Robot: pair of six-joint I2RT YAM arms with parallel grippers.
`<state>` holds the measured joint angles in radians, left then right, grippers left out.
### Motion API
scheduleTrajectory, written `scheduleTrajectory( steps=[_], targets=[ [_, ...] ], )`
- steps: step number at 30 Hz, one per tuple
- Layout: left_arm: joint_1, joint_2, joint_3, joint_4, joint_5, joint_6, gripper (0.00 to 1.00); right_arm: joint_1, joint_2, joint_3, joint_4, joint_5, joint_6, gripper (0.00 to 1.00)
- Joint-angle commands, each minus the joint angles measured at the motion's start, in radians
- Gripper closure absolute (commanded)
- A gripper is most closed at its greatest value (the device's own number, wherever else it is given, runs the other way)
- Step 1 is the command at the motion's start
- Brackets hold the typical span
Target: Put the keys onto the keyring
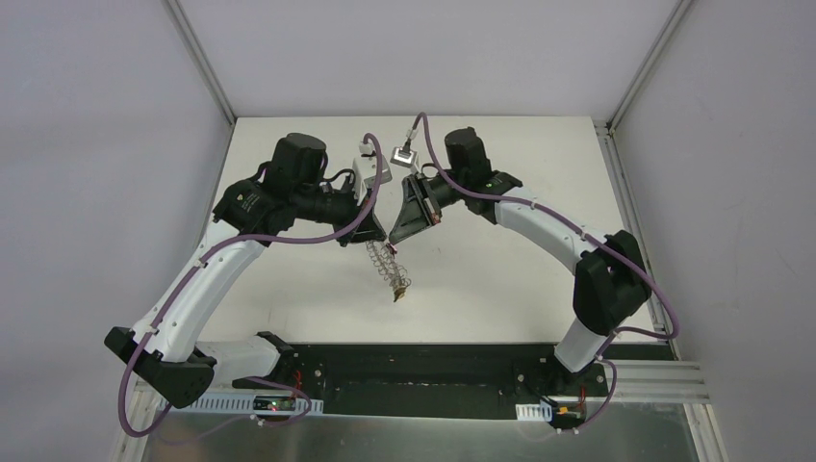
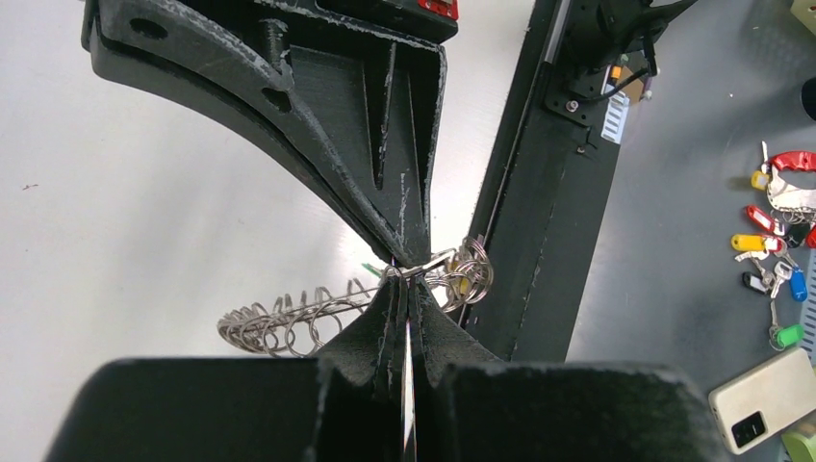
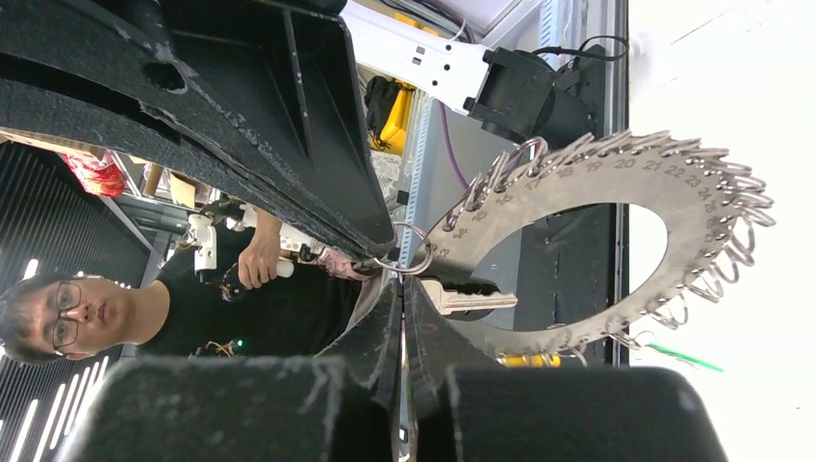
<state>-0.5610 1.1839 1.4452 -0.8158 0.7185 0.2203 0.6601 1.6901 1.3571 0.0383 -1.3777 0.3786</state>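
Keyring (image 3: pixel 577 183): stiff flat metal, wire-fringed, probably light; hold by rim. Left gripper (image 2: pixel 407 285), right gripper (image 3: pixel 399 276): both pinched on it.

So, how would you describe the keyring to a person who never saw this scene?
Over the middle of the white table, the left gripper and the right gripper meet tip to tip. The keyring hangs from that point: a flat grey metal loop, stamped with numbers and fringed all round with small wire rings, unlike the plain silver key beside it.
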Motion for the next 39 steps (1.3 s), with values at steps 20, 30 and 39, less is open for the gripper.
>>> scheduleTrajectory(
  steps=[20,30,39],
  targets=[
    [0.004,-0.046,0.020,0.022,0.162,-0.027,1.00,0.005,0.043,0.005,0.115,-0.030,0.067,1.00],
    [-0.002,-0.046,0.032,0.012,0.183,-0.030,1.00,0.003,0.058,0.008,0.120,-0.030,0.077,1.00],
    [-0.002,-0.046,0.029,0.014,0.183,-0.032,1.00,0.003,0.062,0.016,0.120,-0.030,0.082,1.00]
  ],
)
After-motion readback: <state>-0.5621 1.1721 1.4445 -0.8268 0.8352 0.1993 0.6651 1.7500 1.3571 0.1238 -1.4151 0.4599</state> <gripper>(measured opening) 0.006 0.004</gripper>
